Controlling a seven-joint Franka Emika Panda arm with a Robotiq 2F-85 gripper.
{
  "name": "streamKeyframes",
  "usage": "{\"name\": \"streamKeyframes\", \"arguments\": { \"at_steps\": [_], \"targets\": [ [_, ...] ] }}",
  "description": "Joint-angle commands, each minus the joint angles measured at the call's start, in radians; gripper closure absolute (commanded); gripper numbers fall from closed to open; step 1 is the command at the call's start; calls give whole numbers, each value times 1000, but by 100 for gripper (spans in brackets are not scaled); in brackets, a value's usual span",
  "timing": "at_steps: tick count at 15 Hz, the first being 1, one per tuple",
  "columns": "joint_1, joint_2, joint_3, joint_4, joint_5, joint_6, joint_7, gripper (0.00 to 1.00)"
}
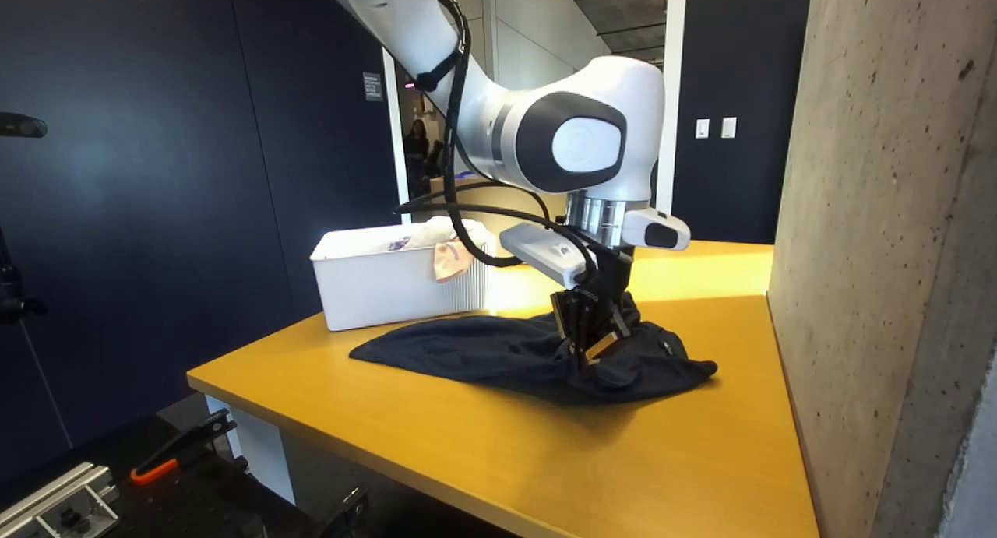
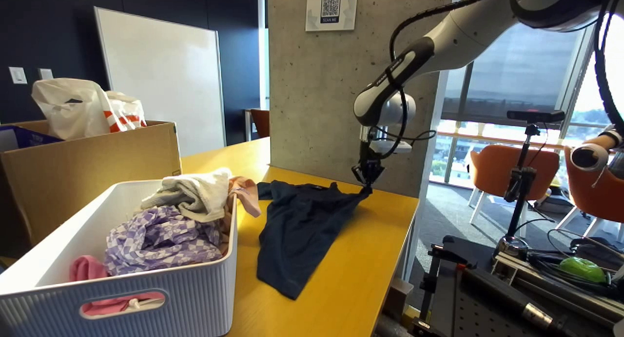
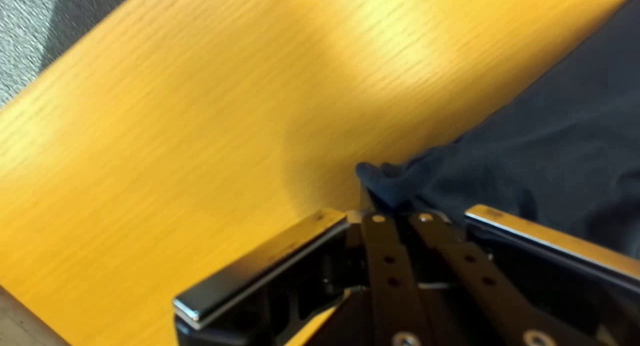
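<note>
A dark navy garment, shaped like a shirt, lies spread and wrinkled on the yellow table. It also shows in an exterior view and in the wrist view. My gripper points down at the garment's end near the concrete pillar. It is shut on a bunched corner of the cloth, which is pulled up slightly above the table. In the wrist view the fingertips are close together with a fold of cloth sticking out beyond them. In an exterior view the gripper partly hides the pinched cloth.
A white ribbed bin stands on the table beside the garment, also seen in an exterior view. It holds a checked purple cloth, a grey-white towel and a peach cloth. A cardboard box and a concrete pillar flank the table.
</note>
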Motion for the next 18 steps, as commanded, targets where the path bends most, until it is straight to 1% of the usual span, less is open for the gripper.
{"name": "streamKeyframes", "arguments": {
  "at_steps": [1, 2, 3, 4, 5, 9, 11, 13, 14, 16, 18],
  "targets": [
    [37, -60, -27, -75, -33, -93, 70, 99],
    [42, -57, -31, -75, -39, -125, 89, 99],
    [43, -61, -30, -80, -37, -136, 93, 71],
    [40, -66, -25, -84, -28, -143, 88, 70],
    [37, -70, -22, -86, -23, -144, 80, 64],
    [43, -104, 0, -95, -26, -84, 14, 34],
    [48, -100, 36, -69, -15, -85, -51, 19],
    [84, -74, 66, -37, -38, -73, -91, 5],
    [105, -67, 81, -31, -47, -63, -105, 1],
    [144, -46, 114, -13, -52, -49, -121, 0],
    [187, -11, 126, 7, -68, -54, -99, 0]
  ]
}}
